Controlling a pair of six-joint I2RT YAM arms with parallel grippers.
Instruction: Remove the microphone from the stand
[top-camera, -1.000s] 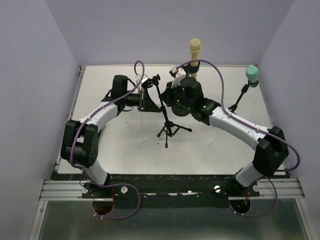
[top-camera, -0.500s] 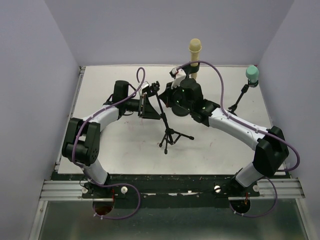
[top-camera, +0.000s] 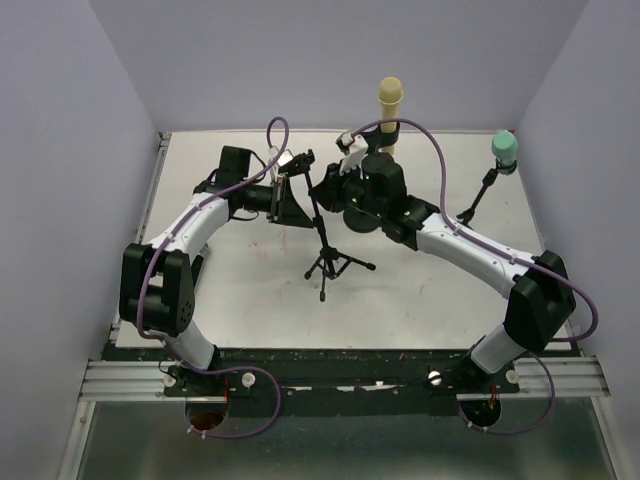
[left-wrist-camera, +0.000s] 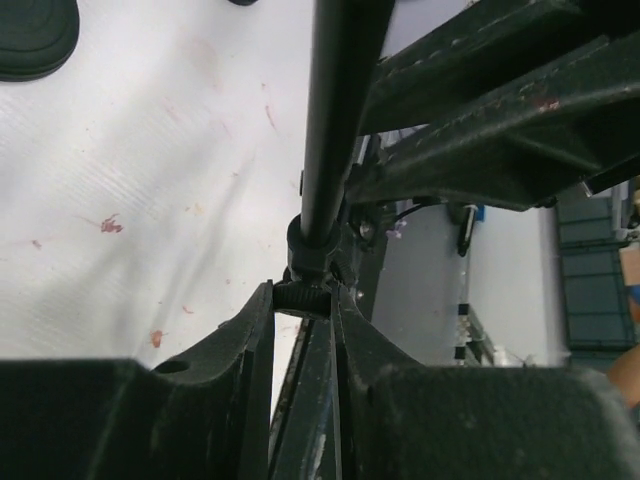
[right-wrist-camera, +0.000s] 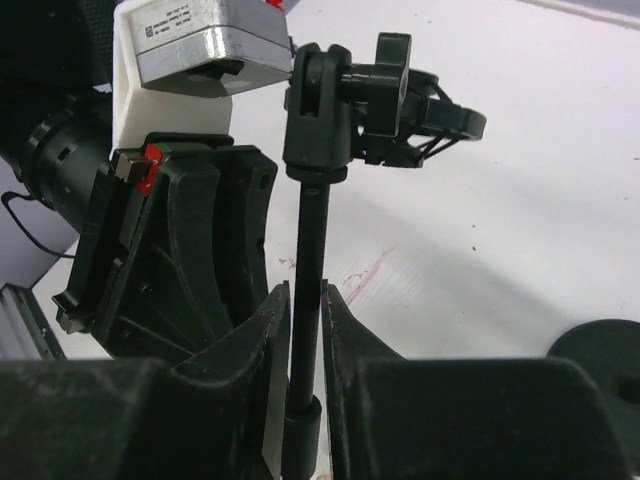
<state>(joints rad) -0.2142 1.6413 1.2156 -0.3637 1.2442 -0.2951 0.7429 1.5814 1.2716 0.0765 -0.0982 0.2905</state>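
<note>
Even, bright overhead light; soft shadows; blurred, dark wrist-view foregrounds

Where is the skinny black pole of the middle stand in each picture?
Top external: the pole slants through the middle, between the two arms.
Left wrist: it comes down from the top edge, near the centre.
Right wrist: it stands upright in the middle.
Shared landmark: the white table with red smudges lies behind it in all three.
</note>
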